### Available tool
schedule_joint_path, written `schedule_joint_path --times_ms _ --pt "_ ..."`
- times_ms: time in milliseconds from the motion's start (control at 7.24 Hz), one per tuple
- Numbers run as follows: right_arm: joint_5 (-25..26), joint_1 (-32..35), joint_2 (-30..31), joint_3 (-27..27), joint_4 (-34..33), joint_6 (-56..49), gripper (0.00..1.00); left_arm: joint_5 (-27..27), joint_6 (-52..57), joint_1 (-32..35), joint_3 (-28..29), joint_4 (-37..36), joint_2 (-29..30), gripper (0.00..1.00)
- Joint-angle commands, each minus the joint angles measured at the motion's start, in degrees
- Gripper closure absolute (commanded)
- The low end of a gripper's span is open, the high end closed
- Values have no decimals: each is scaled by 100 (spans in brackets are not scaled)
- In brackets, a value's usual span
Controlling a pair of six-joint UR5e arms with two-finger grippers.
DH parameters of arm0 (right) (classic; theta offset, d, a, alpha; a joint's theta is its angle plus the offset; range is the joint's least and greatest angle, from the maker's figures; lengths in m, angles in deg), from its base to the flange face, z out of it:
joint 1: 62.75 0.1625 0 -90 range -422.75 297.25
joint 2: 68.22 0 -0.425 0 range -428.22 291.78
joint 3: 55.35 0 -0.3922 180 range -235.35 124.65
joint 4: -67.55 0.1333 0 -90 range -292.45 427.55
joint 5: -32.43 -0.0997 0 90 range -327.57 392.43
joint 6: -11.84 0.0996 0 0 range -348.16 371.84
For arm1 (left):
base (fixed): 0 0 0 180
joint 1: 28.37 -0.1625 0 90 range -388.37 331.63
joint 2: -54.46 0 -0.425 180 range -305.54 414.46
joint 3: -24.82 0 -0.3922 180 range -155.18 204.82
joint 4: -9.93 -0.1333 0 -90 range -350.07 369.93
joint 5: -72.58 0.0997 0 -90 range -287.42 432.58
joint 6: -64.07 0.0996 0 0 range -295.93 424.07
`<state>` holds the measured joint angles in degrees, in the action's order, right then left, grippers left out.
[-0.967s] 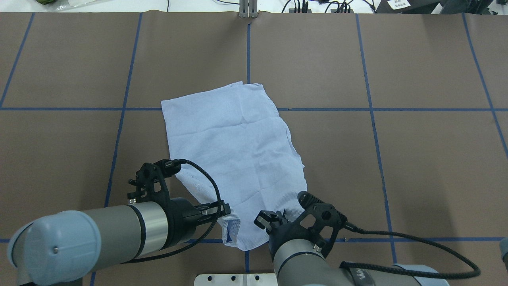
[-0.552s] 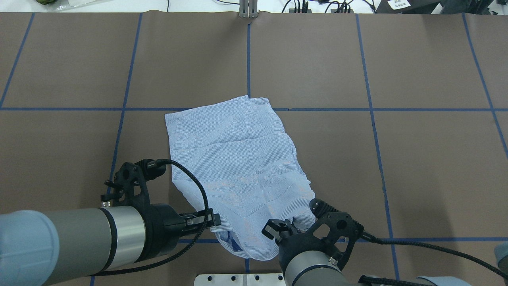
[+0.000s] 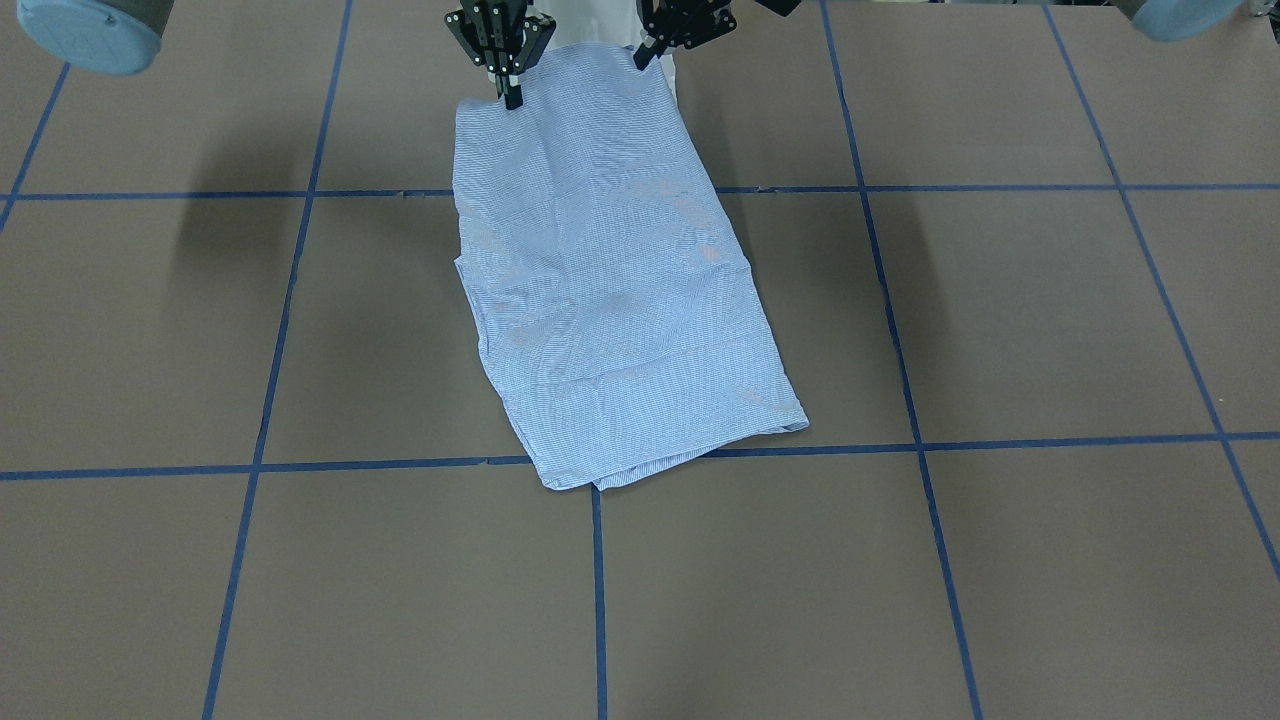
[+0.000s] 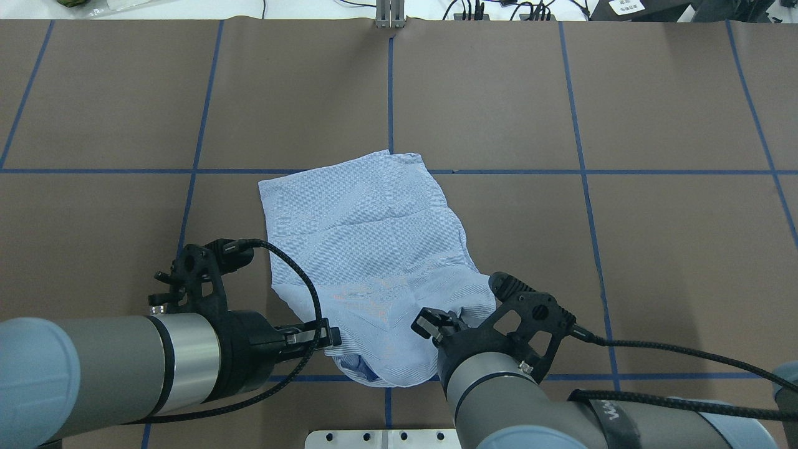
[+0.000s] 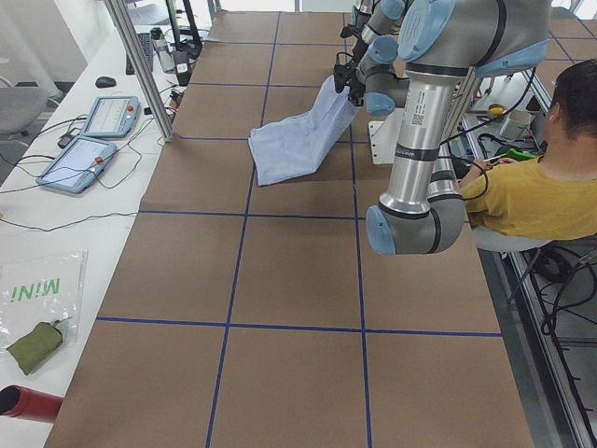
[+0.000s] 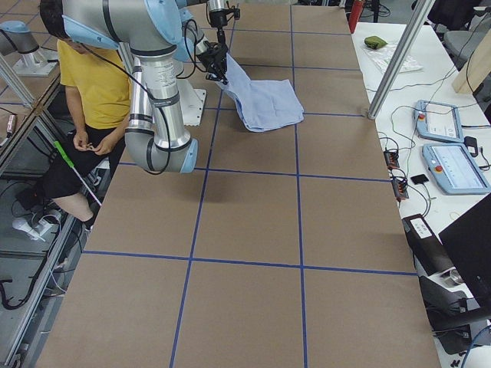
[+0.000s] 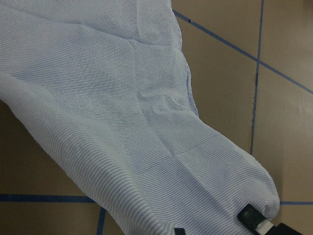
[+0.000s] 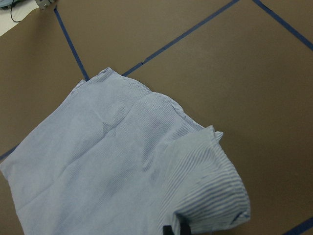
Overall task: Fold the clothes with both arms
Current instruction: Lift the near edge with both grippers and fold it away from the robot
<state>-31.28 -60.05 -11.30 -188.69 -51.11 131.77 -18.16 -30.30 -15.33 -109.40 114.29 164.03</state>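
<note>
Bimanual fold, mid-lift. The light blue-and-white finely striped fabric shirt (image 4: 368,262), already doubled into a rough oblong, sits at mid-table on the brown paper-covered worktop (image 4: 654,249). Its far end lies flat where two blue tape grid lines (image 4: 580,171) cross; its near end is raised off the surface toward the robot's base, and both side views show it sloping up to the arms. The black two-finger left end effector (image 4: 332,340) is pressed together on the near left corner. The black two-finger right end effector (image 4: 429,324) pinches the near right corner; its wrist view shows cloth bunched at the fingertips (image 8: 173,229). Between the two holds the edge sags in a shallow pouch. Judgement: the cloth is light, thin and fully limp, with no stiffness to carry a crease, so it should drape and drag rather than swing as a panel. Several layers are stacked and may slide over each other. Best hold is at the outer corners, through every layer, spread enough to keep the edge taut.
</note>
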Motion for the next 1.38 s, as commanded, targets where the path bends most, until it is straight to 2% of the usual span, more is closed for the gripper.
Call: schedule_joint_path --times_ms 0,276,414,690,967,1243 --pt "-131 571 -320 437 44 -285 100 -84 234 346 107 -21 3 100" --pt "-343 1125 -802 1122 88 -627 100 -75 618 873 458 -222 72 100" --pt "-343 1354 -875 1552 471 -786 100 -84 918 1180 546 -232 73 100" --pt "-370 1732 -1067 2946 1787 -1250 100 -67 1234 1577 1264 -197 238 100" --pt "-387 1980 -1637 3994 2109 -1489 100 -67 1779 1946 1879 -40 371 100" --pt "-387 2120 -1965 5023 2817 -1753 100 -49 1843 2070 2889 616 539 100"
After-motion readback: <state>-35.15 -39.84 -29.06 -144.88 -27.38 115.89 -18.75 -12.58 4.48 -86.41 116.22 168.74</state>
